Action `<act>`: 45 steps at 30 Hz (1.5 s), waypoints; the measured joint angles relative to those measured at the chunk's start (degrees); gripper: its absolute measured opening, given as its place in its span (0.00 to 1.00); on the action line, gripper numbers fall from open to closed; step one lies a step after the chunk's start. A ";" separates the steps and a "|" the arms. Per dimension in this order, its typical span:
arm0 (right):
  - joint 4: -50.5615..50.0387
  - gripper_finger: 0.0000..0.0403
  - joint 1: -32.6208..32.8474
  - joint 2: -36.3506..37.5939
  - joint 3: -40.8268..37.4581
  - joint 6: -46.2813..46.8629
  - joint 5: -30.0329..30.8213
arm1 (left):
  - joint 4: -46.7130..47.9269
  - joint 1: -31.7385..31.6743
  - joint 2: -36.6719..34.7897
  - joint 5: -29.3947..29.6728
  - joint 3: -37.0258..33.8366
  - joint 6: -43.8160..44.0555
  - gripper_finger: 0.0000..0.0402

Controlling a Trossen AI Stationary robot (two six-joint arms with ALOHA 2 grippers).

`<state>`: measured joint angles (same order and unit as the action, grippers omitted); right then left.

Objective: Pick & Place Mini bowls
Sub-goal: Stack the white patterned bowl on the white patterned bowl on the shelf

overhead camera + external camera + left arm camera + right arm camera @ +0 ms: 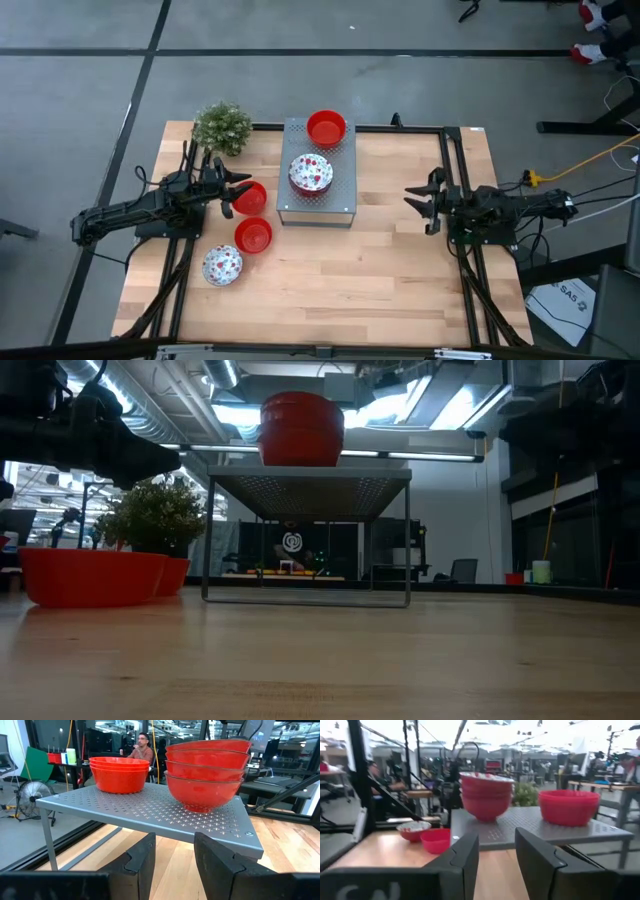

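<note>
Two bowl stacks [311,172] sit on the grey perforated box [318,205] at the table's [400,270] far edge, plant [222,126] at the far-left corner. Three bowls [252,235] lie near the left edge. Left gripper [232,190] and right gripper [418,201] both gape empty.

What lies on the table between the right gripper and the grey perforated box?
Only bare wood. In the high view nothing sits between the right gripper and the box; the loose bowls lie on its other side.

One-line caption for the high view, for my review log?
Both grippers, left and right, flank the grey perforated box holding two bowl stacks.
</note>
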<state>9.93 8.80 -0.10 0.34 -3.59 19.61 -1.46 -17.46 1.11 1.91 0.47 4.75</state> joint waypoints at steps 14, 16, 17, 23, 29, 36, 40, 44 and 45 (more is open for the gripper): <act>-6.27 0.32 0.00 -0.28 0.07 -6.09 -3.14 | -0.02 -0.01 0.01 0.00 0.01 0.01 0.32; -6.71 0.32 0.00 -0.31 0.07 -5.86 -7.22 | 0.00 -0.02 0.02 0.00 0.00 0.00 0.32; -6.90 0.32 0.00 -0.26 0.07 -5.86 -9.09 | 0.00 -0.02 0.02 0.00 0.00 0.01 0.32; -7.43 0.32 0.00 -0.17 0.07 -5.75 -12.12 | -0.02 -0.02 0.01 0.00 0.02 0.01 0.32; -7.28 0.32 -0.02 -0.17 0.07 -5.86 -11.23 | -0.02 -0.02 0.01 0.00 0.00 0.00 0.32; -7.26 0.32 -0.02 -0.15 0.07 -5.86 -11.23 | 0.01 -0.01 0.01 0.00 0.00 0.00 0.32; -7.28 0.32 -0.02 -0.15 0.07 -5.86 -11.23 | -0.02 -0.02 0.02 0.00 0.02 0.02 0.32; -7.27 0.32 -0.02 -0.15 0.07 -5.88 -11.23 | -0.02 -0.01 0.00 0.00 0.02 0.00 0.32; -7.27 0.32 -0.02 -0.15 0.07 -5.86 -11.23 | -0.03 0.00 0.00 0.13 0.02 0.00 0.32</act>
<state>2.66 8.78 -0.25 0.40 -9.46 8.38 -1.49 -17.45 1.11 2.04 0.49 4.75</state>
